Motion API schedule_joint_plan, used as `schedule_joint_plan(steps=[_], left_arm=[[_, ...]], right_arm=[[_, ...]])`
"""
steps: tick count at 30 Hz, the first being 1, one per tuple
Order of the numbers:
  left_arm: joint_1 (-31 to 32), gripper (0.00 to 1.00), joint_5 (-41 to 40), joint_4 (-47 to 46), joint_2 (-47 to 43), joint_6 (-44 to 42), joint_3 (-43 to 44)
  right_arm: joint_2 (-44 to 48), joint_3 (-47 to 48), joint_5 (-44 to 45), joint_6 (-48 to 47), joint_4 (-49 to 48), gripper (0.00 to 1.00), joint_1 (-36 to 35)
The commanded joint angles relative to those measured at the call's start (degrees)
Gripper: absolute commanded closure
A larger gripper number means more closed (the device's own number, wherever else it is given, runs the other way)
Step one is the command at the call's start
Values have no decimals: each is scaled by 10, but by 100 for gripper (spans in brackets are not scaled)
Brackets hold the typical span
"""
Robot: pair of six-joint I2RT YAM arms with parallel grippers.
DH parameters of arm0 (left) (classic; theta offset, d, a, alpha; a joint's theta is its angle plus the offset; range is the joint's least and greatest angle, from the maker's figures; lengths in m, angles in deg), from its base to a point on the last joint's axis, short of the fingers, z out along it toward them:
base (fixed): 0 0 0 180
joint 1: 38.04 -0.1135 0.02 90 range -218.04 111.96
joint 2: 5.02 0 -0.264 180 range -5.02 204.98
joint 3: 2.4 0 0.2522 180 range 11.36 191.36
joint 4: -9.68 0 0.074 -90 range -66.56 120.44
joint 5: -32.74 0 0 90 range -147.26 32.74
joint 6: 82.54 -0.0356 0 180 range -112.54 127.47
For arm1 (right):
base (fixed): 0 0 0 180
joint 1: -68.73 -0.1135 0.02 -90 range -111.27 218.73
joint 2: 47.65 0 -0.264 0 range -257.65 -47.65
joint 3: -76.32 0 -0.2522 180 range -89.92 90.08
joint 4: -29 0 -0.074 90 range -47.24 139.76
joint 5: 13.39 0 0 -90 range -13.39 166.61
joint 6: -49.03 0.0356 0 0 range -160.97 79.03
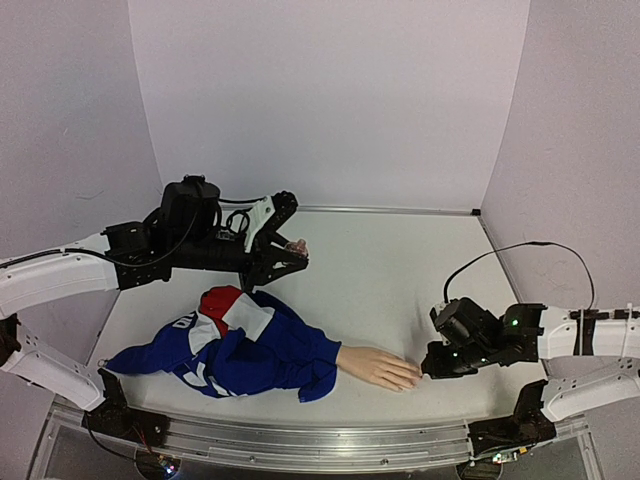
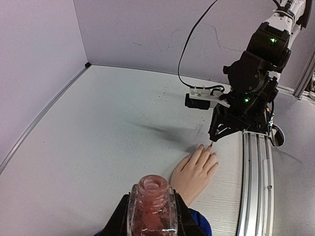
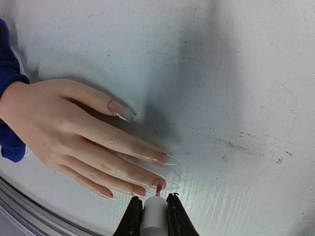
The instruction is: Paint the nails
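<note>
The beige mannequin hand point(image 1: 380, 367) lies palm down near the table's front edge, its arm in a blue sleeve point(image 1: 250, 350). My right gripper point(image 3: 153, 210) is shut on a white brush handle point(image 3: 154, 219). The pink brush tip touches the middle finger's nail point(image 3: 159, 184). The index nail point(image 3: 160, 158), ring nail point(image 3: 139, 191) and thumb nail point(image 3: 117, 107) look pinkish. In the top view the right gripper point(image 1: 432, 368) sits just right of the fingertips. My left gripper point(image 1: 288, 247) is shut on the open pinkish polish bottle point(image 2: 151, 204), held above the table at back left.
The blue garment has red and white patches point(image 1: 228, 305). A metal rail point(image 1: 300, 440) runs along the front edge, right of the hand in the left wrist view point(image 2: 253, 187). A black cable point(image 1: 500, 255) loops from the right arm. Grey walls enclose the table.
</note>
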State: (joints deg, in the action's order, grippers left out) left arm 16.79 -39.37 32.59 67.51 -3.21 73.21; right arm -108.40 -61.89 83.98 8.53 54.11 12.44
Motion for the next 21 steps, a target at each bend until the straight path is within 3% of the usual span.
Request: schedule_joint_plan(steps=[1, 21], left_arm=[[3, 100, 10, -17, -2, -7, 24], [3, 100, 11, -17, -3, -7, 23]], right_arm=[[3, -5, 6, -1, 10, 100, -3], [2, -1, 2, -2, 4, 100, -3]])
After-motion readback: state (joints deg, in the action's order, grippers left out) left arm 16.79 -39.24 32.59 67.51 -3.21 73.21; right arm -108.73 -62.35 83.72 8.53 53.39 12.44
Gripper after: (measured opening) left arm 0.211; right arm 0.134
